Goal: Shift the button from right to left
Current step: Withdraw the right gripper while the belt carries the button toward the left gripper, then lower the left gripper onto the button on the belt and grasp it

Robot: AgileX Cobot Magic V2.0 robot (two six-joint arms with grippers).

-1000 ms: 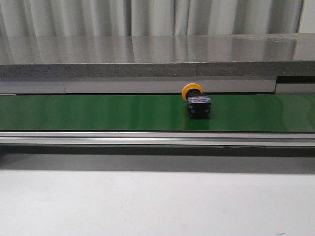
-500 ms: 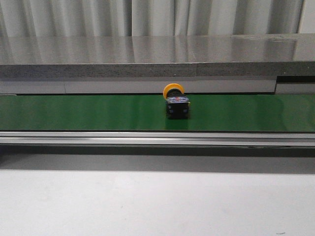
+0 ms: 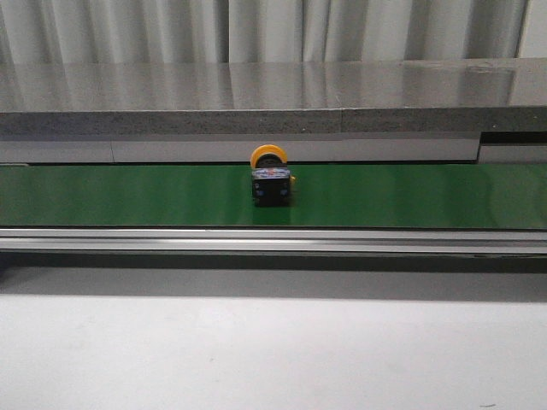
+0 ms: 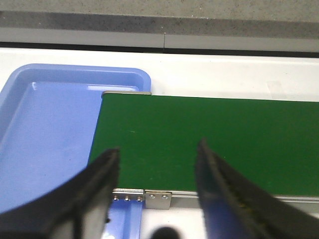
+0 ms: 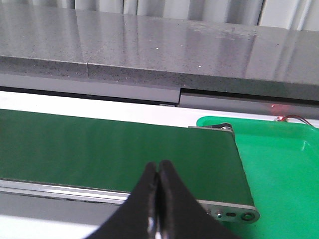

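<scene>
The button (image 3: 272, 180) stands on the green belt (image 3: 128, 195), close to the middle of the belt's visible run in the front view and nearer its far edge than its near rail. Its yellow cap points away from the camera, toward the grey counter (image 3: 256, 94); its black body faces the camera. The long axis therefore runs across the belt, not along it. Neither arm appears in the front view, and the button appears in neither wrist view, so it lies outside both grippers' immediate reach zones. The left gripper (image 4: 157, 164) hangs over the belt's left end with its fingers spread wide and nothing between them; the blue tray (image 4: 45, 129) sits just beyond that end. The right gripper (image 5: 158, 172) hangs over the belt's right end with its fingers pressed together and empty; the green tray (image 5: 279, 159) lies beside that end. The button sits between the two grippers, with no clear advantage in distance to either. Judgement: the left gripper is the better placed, being already spread and posted at the destination end. Because the button's axis runs across the belt, a grasp with the fingers closing along the belt direction would seat on the flat sides of the black body.
</scene>
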